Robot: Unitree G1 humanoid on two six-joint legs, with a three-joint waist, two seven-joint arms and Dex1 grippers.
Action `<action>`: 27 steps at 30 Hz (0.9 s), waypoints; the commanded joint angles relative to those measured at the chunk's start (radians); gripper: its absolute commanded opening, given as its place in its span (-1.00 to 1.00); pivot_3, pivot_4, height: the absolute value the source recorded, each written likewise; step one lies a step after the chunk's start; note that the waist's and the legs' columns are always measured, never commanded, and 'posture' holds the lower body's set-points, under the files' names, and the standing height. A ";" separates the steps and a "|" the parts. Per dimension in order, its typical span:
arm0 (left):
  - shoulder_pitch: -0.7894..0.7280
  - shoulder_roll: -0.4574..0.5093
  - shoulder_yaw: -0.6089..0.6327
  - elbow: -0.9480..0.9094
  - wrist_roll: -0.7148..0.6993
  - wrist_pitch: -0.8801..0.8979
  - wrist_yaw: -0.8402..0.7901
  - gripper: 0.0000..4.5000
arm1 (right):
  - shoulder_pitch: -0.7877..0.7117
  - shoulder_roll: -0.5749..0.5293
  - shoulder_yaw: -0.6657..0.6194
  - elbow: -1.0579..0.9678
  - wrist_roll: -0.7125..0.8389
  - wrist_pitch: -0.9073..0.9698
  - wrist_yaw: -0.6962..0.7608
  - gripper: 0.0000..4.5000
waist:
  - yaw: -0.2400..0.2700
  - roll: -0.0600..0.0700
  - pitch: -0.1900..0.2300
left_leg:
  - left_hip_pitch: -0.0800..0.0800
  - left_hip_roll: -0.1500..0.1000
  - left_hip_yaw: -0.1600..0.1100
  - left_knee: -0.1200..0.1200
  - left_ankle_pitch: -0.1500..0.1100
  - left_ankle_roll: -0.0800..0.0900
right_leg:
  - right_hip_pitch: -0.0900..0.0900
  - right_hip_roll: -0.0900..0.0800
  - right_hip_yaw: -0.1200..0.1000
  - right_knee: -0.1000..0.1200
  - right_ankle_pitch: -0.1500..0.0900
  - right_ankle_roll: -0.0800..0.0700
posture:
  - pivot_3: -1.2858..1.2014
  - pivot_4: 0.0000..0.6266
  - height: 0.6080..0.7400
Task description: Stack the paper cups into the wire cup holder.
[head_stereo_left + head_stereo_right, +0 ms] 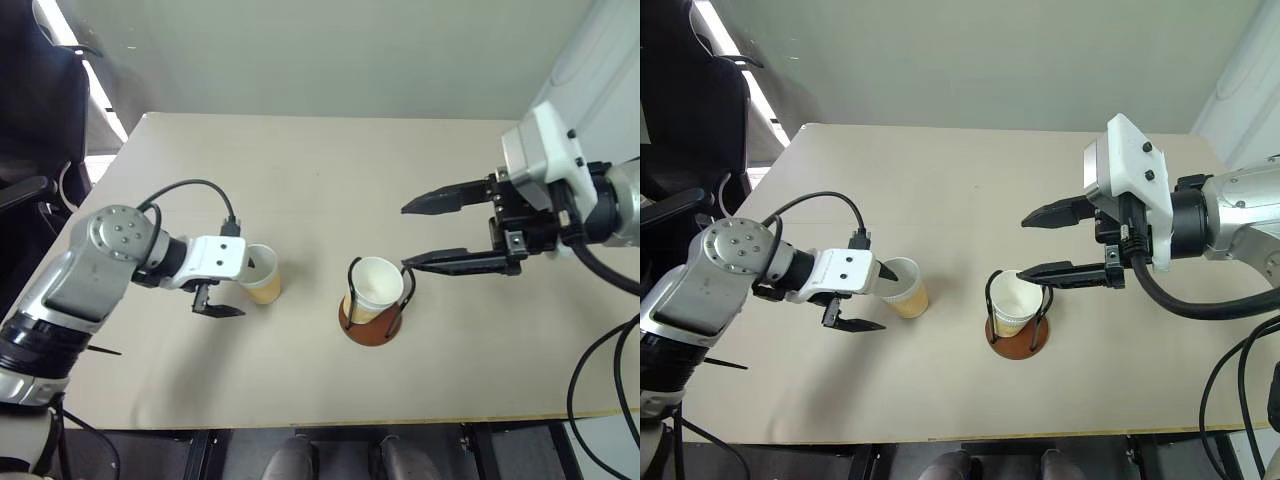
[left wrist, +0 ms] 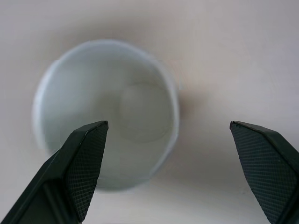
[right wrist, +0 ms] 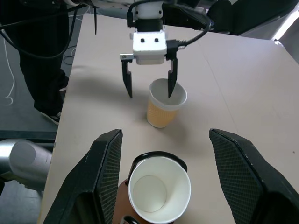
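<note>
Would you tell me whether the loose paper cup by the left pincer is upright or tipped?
Upright: the paper cup stands on the table, white mouth facing up, empty inside.

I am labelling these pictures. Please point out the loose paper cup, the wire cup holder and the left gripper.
loose paper cup (image 1: 266,287), left eye view, on its tan outer wall.
wire cup holder (image 1: 372,333), left eye view, on its reddish-brown disc base.
left gripper (image 3: 149,80), right wrist view, midway between its two black fingertips.

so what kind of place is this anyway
Probably a lab or office test space: a plain beige table set by a bare wall, a black office chair beside it, and loose cables on a grey floor.
</note>
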 commanded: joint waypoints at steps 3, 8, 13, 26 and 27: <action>-0.020 -0.016 0.003 0.023 0.014 -0.031 -0.019 0.58 | 0.003 -0.013 -0.024 -0.020 0.012 -0.022 -0.027 0.35 | 0.000 0.000 0.000 | 0.000 0.000 0.000 0.000 0.000 0.000 | 0.000 0.000 0.000 0.000 0.000 0.000 | 0.03 -0.52 1.00; -0.031 -0.030 0.004 0.036 0.022 -0.038 -0.033 -0.21 | 0.018 -0.019 -0.029 -0.024 0.010 -0.031 -0.035 0.35 | 0.000 0.000 0.000 | 0.000 0.000 0.000 0.000 0.000 0.000 | 0.000 0.000 0.000 0.000 0.000 0.000 | 0.03 -0.52 1.00; -0.042 -0.037 0.012 0.037 0.013 -0.027 -0.050 -0.98 | 0.034 -0.027 -0.027 -0.020 0.000 -0.049 -0.034 0.35 | 0.000 0.000 0.000 | 0.000 0.000 0.000 0.000 0.000 0.000 | 0.000 0.000 0.000 0.000 0.000 0.000 | 0.03 -0.52 1.00; -0.161 -0.040 0.054 0.050 -0.083 0.045 -0.125 -0.98 | 0.101 -0.043 -0.030 0.024 -0.059 -0.147 -0.023 0.35 | 0.001 0.000 0.000 | -0.001 0.000 0.000 0.001 0.000 0.000 | 0.000 0.000 0.000 0.000 0.000 0.000 | 0.03 -0.52 1.00; -0.179 -0.041 0.056 0.058 -0.087 0.043 -0.128 -0.98 | 0.110 -0.043 -0.033 0.027 -0.067 -0.163 -0.021 0.35 | 0.002 0.000 0.000 | -0.001 0.000 0.000 0.001 0.000 0.000 | 0.000 0.000 0.000 0.000 0.000 0.000 | 0.03 -0.52 1.00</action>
